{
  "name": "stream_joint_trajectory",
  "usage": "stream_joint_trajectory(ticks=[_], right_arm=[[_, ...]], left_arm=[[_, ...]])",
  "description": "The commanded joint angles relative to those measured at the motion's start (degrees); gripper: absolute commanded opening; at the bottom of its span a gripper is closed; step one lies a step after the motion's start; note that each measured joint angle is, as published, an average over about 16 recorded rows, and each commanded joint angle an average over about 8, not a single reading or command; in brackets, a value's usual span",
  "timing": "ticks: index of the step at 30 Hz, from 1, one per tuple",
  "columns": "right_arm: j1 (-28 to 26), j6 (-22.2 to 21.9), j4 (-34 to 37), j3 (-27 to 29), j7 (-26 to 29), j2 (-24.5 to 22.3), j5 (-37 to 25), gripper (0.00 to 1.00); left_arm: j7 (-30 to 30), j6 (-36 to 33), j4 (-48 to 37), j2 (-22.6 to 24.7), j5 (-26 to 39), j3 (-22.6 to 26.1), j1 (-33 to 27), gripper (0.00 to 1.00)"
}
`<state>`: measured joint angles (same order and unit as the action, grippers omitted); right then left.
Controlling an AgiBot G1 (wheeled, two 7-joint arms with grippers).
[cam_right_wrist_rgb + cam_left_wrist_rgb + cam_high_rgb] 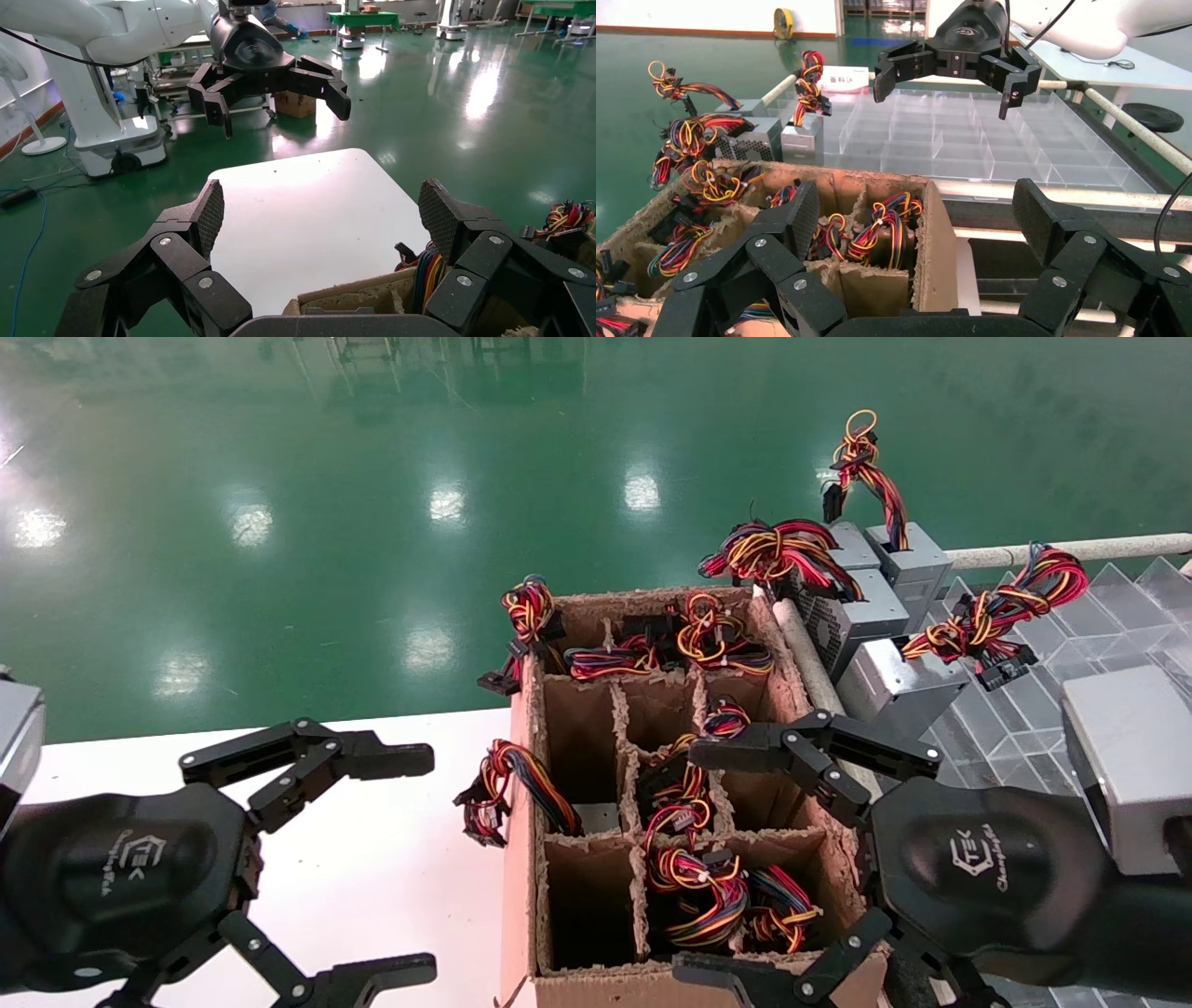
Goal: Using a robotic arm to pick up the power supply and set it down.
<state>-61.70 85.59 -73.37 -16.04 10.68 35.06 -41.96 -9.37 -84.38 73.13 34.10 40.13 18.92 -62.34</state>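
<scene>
The power supply [911, 559], a small grey box with a slim stalk of red, yellow and black wires, stands at the far corner of the clear tray [1006, 728]; the left wrist view shows it [802, 139] too. My right gripper [687, 864] hangs open and empty over the right-hand cells of the cardboard carton [518, 859], far from that box. Its own view [321, 207] shows wide jaws above the carton rim [351, 291]. My left gripper [430, 866] is open and empty over the white table [391, 803], left of the carton [937, 260].
Several carton cells hold coiled wire bundles [698, 887]. Two more grey boxes [861, 612] [899, 682] with fat bundles sit by the power supply. A pale rail [1071, 551] borders the tray's far side. Green floor lies beyond.
</scene>
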Motion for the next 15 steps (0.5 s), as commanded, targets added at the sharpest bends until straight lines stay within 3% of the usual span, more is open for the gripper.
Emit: stream_joint_trajectory(ticks=[1, 15], right_arm=[[0.00, 0.00, 0.00, 0.00, 0.00, 0.00, 0.00, 1.00], [0.00, 0.00, 0.00, 0.00, 0.00, 0.00, 0.00, 1.00]], left_arm=[[0.00, 0.00, 0.00, 0.00, 0.00, 0.00, 0.00, 1.00], [0.00, 0.00, 0.00, 0.00, 0.00, 0.00, 0.00, 1.00]])
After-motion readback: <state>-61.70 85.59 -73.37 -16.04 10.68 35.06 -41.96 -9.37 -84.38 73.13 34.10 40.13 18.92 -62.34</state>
